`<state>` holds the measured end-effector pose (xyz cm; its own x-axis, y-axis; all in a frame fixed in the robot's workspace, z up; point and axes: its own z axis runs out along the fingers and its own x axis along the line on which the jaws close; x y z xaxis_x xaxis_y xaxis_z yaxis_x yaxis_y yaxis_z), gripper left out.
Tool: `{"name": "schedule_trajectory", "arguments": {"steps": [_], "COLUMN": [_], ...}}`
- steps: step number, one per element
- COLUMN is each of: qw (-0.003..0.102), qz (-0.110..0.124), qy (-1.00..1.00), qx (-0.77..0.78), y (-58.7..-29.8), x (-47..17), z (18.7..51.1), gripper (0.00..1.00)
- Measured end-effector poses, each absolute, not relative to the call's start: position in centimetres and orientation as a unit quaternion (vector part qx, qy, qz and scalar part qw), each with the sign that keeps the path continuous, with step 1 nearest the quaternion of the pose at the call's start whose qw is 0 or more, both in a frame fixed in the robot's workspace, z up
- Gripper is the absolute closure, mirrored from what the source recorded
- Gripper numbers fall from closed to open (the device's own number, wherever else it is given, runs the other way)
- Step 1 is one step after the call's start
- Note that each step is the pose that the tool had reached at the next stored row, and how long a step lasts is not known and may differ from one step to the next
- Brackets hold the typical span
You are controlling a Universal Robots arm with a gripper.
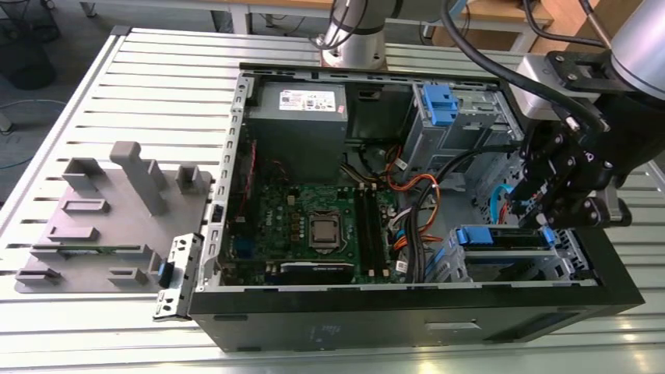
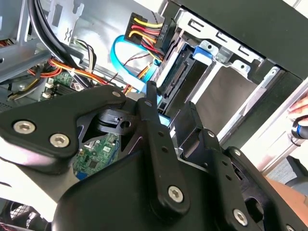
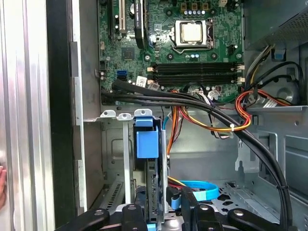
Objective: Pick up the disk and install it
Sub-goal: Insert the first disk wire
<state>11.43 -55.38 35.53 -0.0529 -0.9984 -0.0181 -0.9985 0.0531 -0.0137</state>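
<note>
**Silver-grey disk on edge in the bay, with the gripper open at it**

We see the disk (image 1: 501, 238) standing on its edge in the drive bay, in the corner of the open computer case (image 1: 416, 331) towards the exterior view's right. The gripper (image 1: 546, 222) hangs just over it.

In the first wrist view the gripper (image 3: 161, 209) straddles the disk (image 3: 156, 185), with one of its black fingers (image 3: 132, 211) beside each flat face. We read them as open around the slab, not gripping it. The second wrist view agrees: there the gripper (image 2: 166, 113) is at the near end of the disk (image 2: 179, 72), whose far end lies inside the metal bay.

A blue plastic tab (image 3: 147, 142) sits on the disk's end away from the gripper, just beside the bay's rim. A light-blue flat cable (image 3: 199, 188) curls near the disk. Orange and red wires (image 3: 211, 122) and thick black cables (image 3: 202, 103) run between the bay and the motherboard (image 3: 202, 53).

In the exterior view, the motherboard (image 1: 311, 226) lies in the middle of the case. A grey power-supply box (image 1: 301, 109) stands beyond it. Outside the case, on the exterior view's left, a grey moulded fixture (image 1: 104, 218) rests on the slatted metal table (image 1: 156, 78), well apart from the disk.
</note>
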Motion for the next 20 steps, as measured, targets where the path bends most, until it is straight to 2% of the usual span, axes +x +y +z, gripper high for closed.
{"name": "schedule_trajectory", "arguments": {"steps": [20], "qw": [0.011], "qz": [0.001], "qy": [0.726], "qx": [-0.688], "y": [-55.38], "x": [11.38], "z": [35.22], "gripper": [0.58]}}
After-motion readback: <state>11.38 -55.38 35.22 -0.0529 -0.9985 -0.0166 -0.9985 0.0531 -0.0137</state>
